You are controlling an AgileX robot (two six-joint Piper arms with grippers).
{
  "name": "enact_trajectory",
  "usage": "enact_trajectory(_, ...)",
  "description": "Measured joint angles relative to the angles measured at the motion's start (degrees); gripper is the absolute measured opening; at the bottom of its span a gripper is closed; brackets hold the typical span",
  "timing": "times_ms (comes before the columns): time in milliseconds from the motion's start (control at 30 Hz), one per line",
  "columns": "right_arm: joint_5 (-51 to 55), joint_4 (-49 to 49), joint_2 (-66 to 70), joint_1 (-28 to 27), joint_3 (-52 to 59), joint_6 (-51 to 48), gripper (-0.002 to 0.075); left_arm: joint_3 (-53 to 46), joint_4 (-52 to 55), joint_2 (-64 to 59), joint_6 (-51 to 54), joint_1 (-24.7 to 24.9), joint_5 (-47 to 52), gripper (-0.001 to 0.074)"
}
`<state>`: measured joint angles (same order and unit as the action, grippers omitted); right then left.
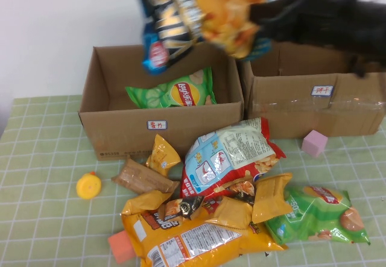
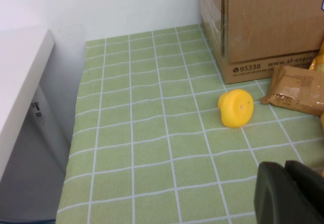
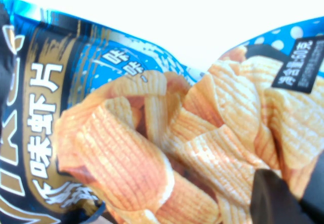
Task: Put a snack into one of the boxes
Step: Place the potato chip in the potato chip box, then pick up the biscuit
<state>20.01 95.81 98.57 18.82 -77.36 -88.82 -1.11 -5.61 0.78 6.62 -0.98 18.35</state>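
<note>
The blue chip bag [image 1: 181, 23] hangs in the air above the left box [image 1: 111, 125], at 12 o'clock of the high view, tilted, its low corner over the box's back wall. The right gripper [image 1: 262, 14] pinches it at the bag's right end, fingers pressed together on the foil; the arm comes in from approx. 2 o'clock, over the right box [image 1: 289, 107]. In the right wrist view the bag [image 3: 136, 148] fills nearly all the picture, w/ one dark finger [image 3: 276, 198] at the corner.

Inside the left box a green Lay's bag [image 1: 175, 92] lies flat. The right box stands just beside it at 3 o'clock; its inside is hidden by the arm.

In front of the boxes, at 6 o'clock, is a pile of snacks [image 1: 229, 201]. A pink block [image 1: 314, 143] sits near the right box's front, and a yellow toy [image 1: 88, 185] at 9 o'clock of the pile.

The left gripper [image 2: 291, 193] is low over the cloth [image 2: 142, 133], near the toy; it is closed.
</note>
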Motion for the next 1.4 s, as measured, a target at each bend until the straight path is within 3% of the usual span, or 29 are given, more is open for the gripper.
enact_trajectory(367, -1.4, 0.8, 19.2, 2.1, -17.5, -0.8, 0.0043, 0.0, 0.0, 0.0, 0.0, 0.0, 0.0, -0.0002)
enact_trajectory(667, -6.0, 1.8, 26.1, 2.1, -21.9, -0.7, 0.0064, 0.0, 0.0, 0.0, 0.0, 0.0, 0.0, -0.0002)
enact_trajectory(733, -6.4, 2.0, 26.3, 2.1, -22.0, -0.7, 0.0122, 0.0, 0.0, 0.0, 0.0, 0.0, 0.0, -0.0002)
enact_trajectory(933, -5.6, 2.3, 26.4, 2.1, -22.1, -0.7, 0.0467, 0.0, 0.0, 0.0, 0.0, 0.0, 0.0, -0.0002)
enact_trajectory(1033, -3.9, 2.4, 26.3, 2.1, -22.1, -0.6, 0.0510, 0.0, 0.0, 0.0, 0.0, 0.0, 0.0, -0.0002)
enact_trajectory(1133, -1.2, 0.1, 24.8, 2.0, -22.1, 0.1, 0.0465, 0.0, 0.0, 0.0, 0.0, 0.0, 0.1, -0.0002)
enact_trajectory(1200, 1.3, -4.6, 22.7, 2.0, -22.1, 1.9, 0.0367, 0.0, 0.0, 0.0, 0.0, 0.0, 0.1, -0.0002)
enact_trajectory(1300, 5.9, -15.1, 18.8, 2.0, -22.1, 7.6, 0.0150, 0.1, 0.0, 0.0, 0.0, 0.0, 0.1, -0.0002)
enact_trajectory(1400, 11.5, -28.2, 14.7, 2.0, -22.1, 15.2, 0.0046, 0.1, 0.0, 0.0, 0.0, 0.0, 0.1, -0.0002)
